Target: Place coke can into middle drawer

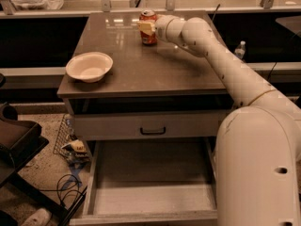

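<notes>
Since the can [149,36] stood upright at the far edge of the table [155,67], we held the gripper [146,27] against its upper side (clasped or not, we could not tell), with the middle drawer [150,199] open below to receive it.

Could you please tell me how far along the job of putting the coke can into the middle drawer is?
Done: the middle drawer is already pulled open, its floor bare. In hand: the gripper is at the coke can, which stands upright near the far edge of the table. Left: lifting the can, carrying it down and setting it inside the drawer.
</notes>
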### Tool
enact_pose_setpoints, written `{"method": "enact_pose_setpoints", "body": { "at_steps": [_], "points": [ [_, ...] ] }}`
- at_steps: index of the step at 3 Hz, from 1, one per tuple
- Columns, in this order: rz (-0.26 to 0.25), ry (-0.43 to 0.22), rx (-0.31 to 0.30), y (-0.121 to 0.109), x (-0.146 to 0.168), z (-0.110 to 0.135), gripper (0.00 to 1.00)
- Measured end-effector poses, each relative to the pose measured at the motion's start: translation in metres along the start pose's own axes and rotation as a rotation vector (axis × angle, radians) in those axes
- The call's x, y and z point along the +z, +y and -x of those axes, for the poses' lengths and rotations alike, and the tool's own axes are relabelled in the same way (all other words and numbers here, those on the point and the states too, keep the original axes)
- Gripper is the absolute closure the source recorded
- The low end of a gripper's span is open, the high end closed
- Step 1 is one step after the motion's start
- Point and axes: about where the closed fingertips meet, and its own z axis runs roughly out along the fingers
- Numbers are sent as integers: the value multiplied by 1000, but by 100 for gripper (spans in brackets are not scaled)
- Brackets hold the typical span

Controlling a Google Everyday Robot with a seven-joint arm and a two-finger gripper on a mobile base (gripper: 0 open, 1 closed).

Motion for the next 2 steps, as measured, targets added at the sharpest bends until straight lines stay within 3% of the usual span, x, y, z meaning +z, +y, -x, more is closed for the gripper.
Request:
{"method": "enact_pose_setpoints", "body": {
  "at_steps": [1, 2],
  "points": [
    [4, 1, 1, 2, 2, -1, 88],
    [7, 2, 2, 4, 4, -2, 100]
  ]
}}
